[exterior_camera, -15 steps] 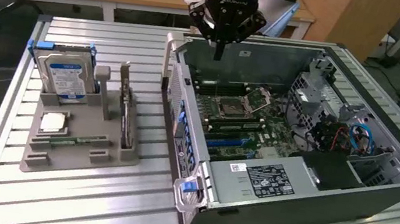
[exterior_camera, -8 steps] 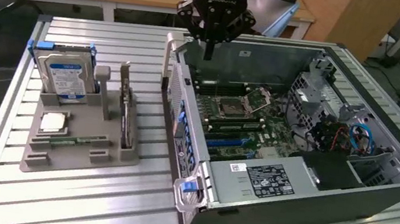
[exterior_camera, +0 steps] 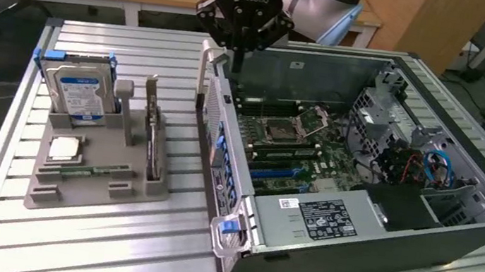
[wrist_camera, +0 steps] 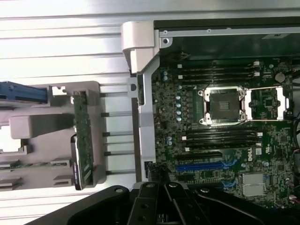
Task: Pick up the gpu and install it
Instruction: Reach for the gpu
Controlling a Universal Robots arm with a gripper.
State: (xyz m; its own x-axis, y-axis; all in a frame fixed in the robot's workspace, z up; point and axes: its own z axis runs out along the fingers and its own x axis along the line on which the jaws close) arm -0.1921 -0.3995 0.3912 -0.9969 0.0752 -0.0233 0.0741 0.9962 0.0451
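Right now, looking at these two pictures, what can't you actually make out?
- The gpu, exterior view: it stands edge-on in the grey holder, so its board face is hidden.
- The hard drive, wrist view: mostly cut off by the picture's edge.
- The label on the computer case, exterior view: the print is too small to read.

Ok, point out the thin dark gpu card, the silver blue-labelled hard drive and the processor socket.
Thin dark gpu card [wrist_camera: 83,136]: wrist view, board's edge.
Silver blue-labelled hard drive [exterior_camera: 77,93]: exterior view, label face.
Square metal processor socket [wrist_camera: 224,105]: wrist view, dark centre.
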